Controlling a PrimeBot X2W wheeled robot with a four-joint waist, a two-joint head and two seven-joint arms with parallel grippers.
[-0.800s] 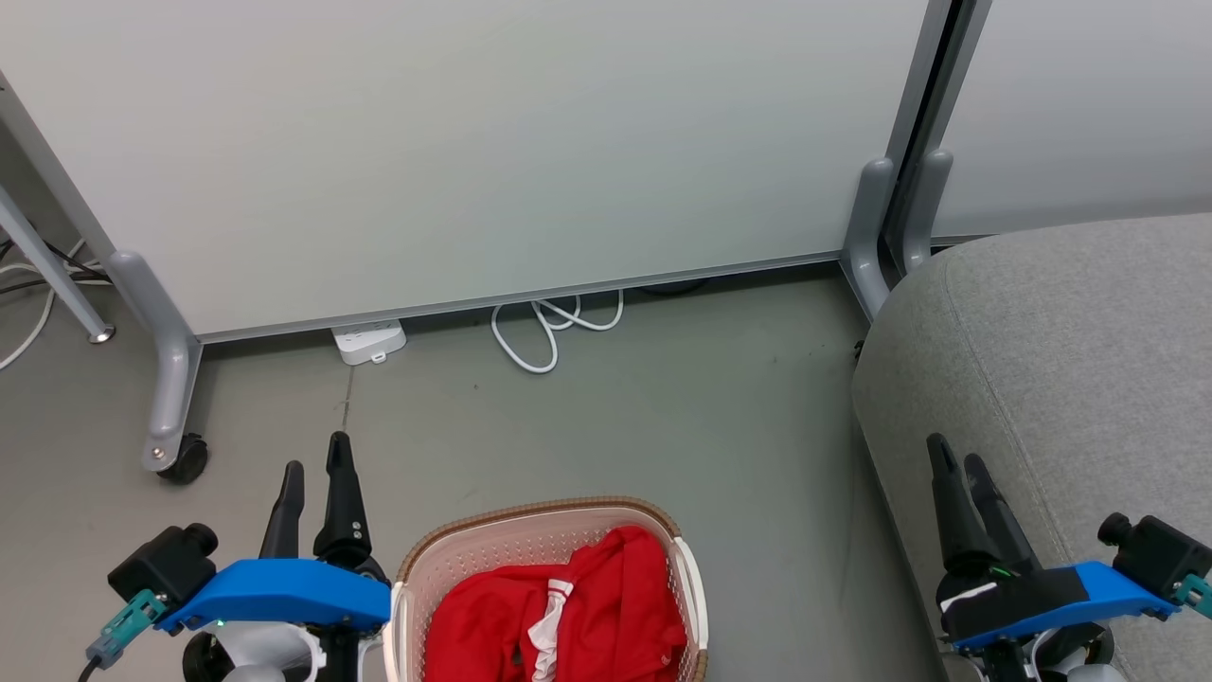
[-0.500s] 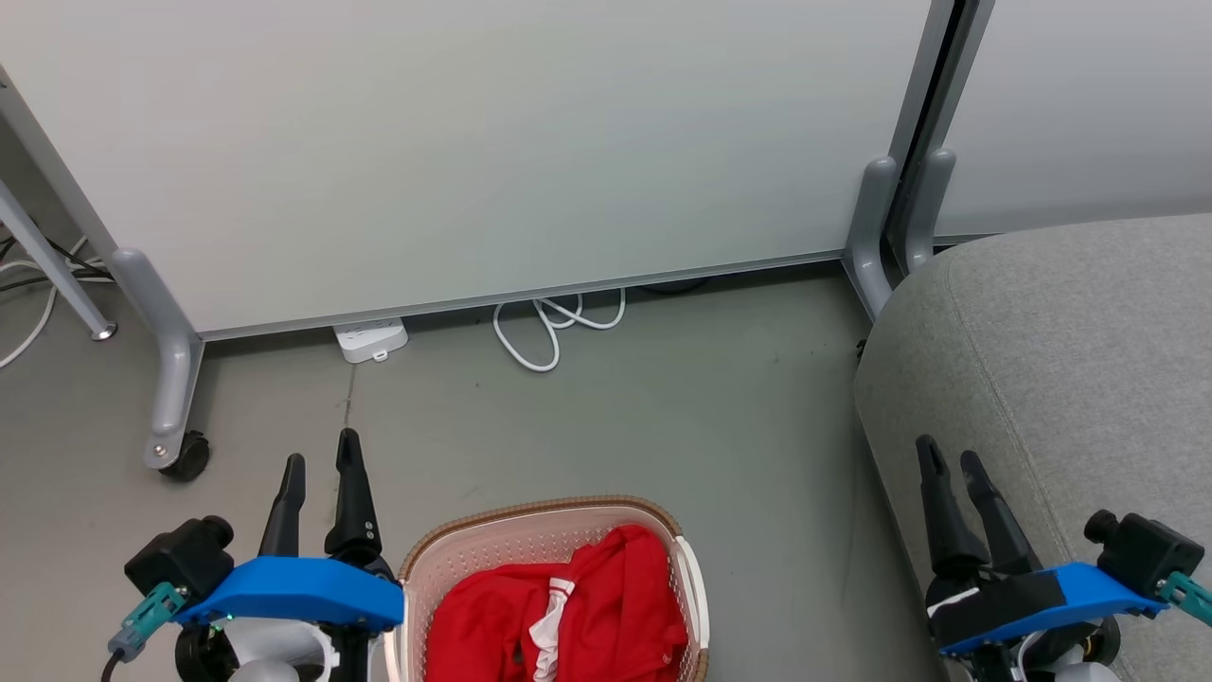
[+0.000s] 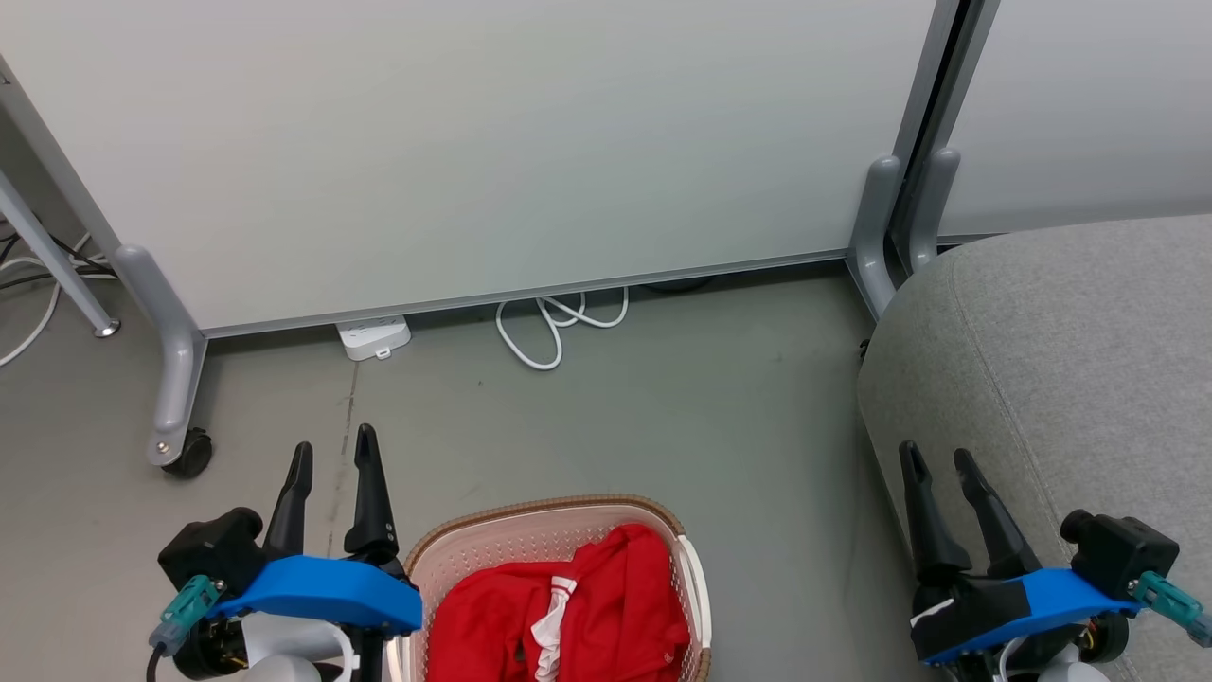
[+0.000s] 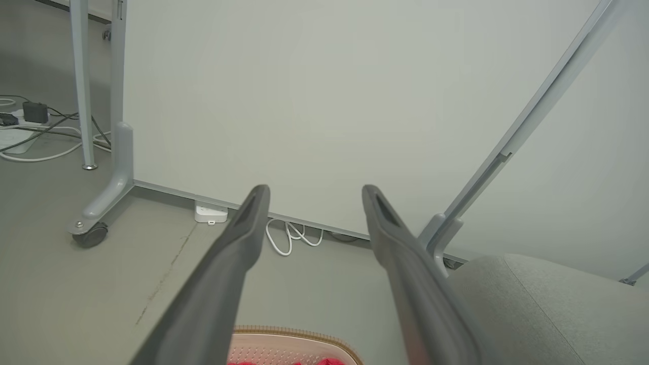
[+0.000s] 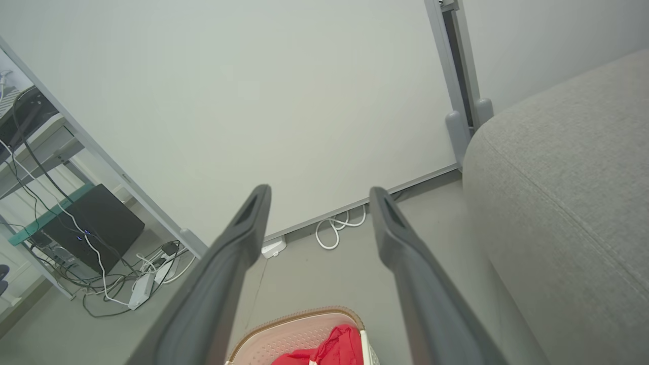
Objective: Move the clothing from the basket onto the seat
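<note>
The clothing [image 3: 606,616] is lying bunched in the basket [image 3: 549,507]. The left gripper [image 3: 333,445] is hovering just left of it, the right gripper [image 3: 937,453] well to its right, both gaping wide and empty.

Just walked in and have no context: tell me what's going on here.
A two-armed robot is to move the red clothing from the basket on the floor to the grey seat at its right. Its left jaws, beside the basket, and right jaws, by the seat's edge, stand open and hold nothing. All the clothing in view lies in the basket.
</note>
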